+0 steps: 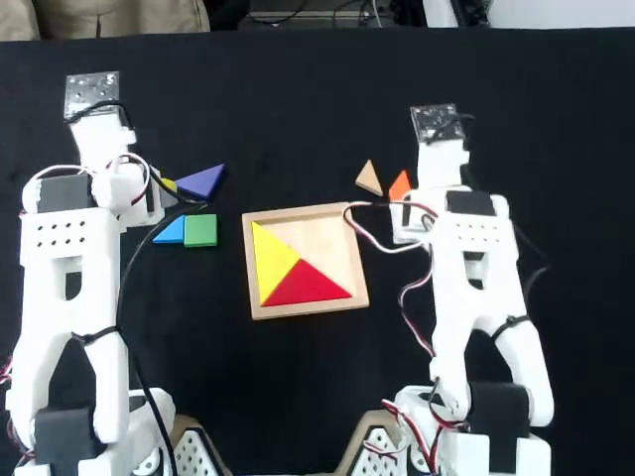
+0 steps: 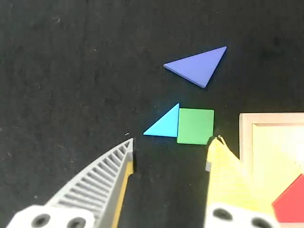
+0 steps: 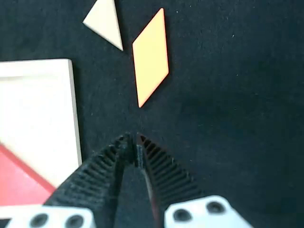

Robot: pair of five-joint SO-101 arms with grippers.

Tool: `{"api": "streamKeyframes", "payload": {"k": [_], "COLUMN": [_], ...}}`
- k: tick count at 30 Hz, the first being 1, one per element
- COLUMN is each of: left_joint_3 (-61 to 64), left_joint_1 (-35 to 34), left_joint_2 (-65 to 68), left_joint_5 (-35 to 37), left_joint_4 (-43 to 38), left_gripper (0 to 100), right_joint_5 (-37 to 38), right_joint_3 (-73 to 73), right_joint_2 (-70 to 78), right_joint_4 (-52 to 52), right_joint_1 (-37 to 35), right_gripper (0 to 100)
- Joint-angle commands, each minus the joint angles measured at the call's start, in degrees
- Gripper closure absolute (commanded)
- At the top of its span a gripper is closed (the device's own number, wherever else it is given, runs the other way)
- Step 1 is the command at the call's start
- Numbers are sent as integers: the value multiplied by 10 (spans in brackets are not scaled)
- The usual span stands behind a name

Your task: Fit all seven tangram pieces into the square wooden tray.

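From where I stand the job looks barely begun: the square wooden tray [image 1: 323, 235] sits in the middle of the black table [image 1: 298, 99] between the two arms. Only the big yellow triangle [image 1: 270, 260] and the big red triangle [image 1: 310, 285] lie in it, and the half toward the far right corner is bare wood. The left gripper [image 2: 172, 140] hangs over the green square [image 2: 195, 126], jaws part open and holding nothing, its yellow fingertip just at the square's near corner. I take that square to be the next piece. It lies edge to edge with the light blue triangle [image 2: 164, 125], so a good grasp would close across the two sides the triangle does not touch, or the triangle may get shoved along. The pieces are thin and flat, so the fingers probably need to come right down to the cloth before closing, squarely, so that the square doesn't tip or skate away. The purple triangle [image 2: 197, 66] lies apart, farther out. On the other side, the right gripper [image 3: 134, 138] is pinched shut on nothing, its tips off the cloth beside the tray's edge. The orange parallelogram [image 3: 151, 59] and the cream triangle [image 3: 105, 23] lie loose just beyond it.
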Motion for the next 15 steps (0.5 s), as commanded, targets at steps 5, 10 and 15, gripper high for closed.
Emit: {"api": "streamKeyframes", "payload": {"k": [5, 10, 15], "left_joint_3": [44, 171, 269], "left_joint_1": [87, 79, 46], "left_joint_2": [-2, -4, -4], "left_joint_5": [20, 101, 146], "left_joint_4": [-45, -210, -354], "left_gripper": [744, 744, 744], "right_joint_5": [-4, 45, 54], "right_joint_3": [-34, -113, -188], "right_joint_2": [17, 35, 91], "right_joint_4": [-35, 74, 113], "right_joint_1": [54, 56, 15], "right_gripper": [949, 817, 828]}}
